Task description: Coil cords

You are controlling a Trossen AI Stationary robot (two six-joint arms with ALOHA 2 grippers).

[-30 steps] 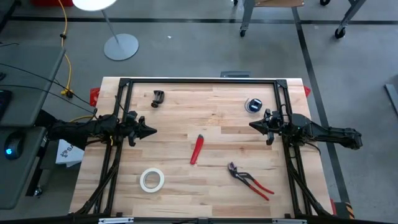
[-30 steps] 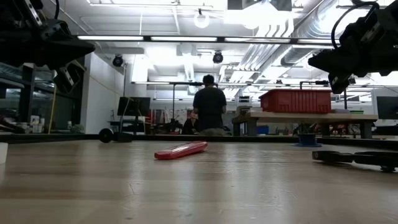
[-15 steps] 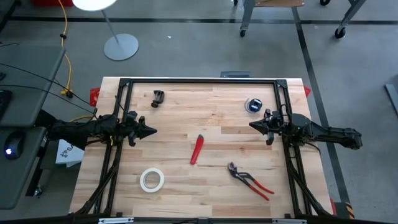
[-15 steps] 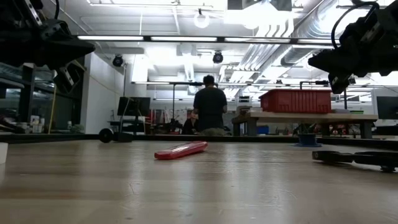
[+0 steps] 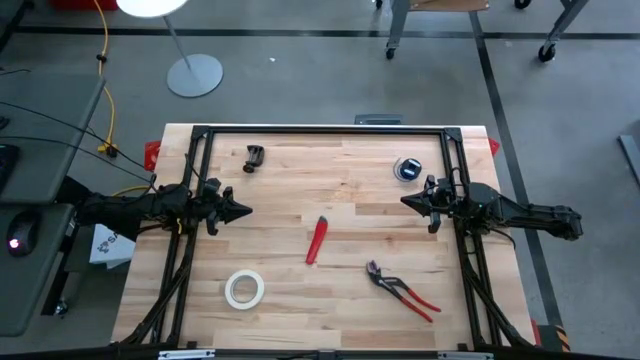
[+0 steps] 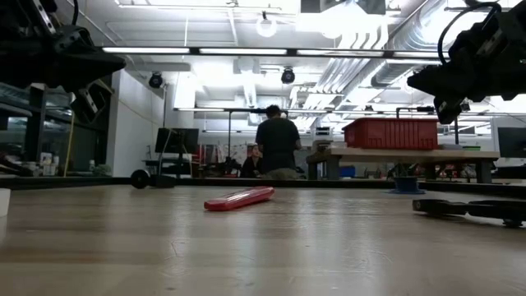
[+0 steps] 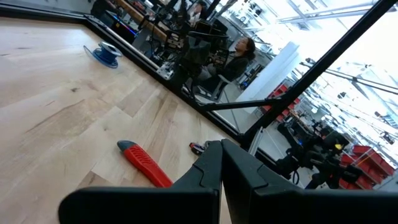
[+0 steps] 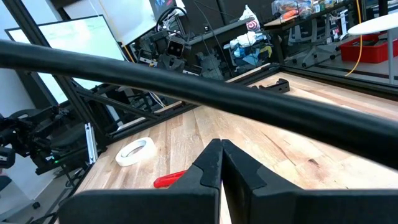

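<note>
High view has the spool [image 5: 407,169] of cord far back near your right claw [image 5: 405,203]; both claws pressed together, empty. That thin wire could easily slip or tangle.

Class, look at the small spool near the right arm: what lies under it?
Only bare wooden table shows around the spool, blue wire wound on it. Whatever is directly beneath is covered.
</note>
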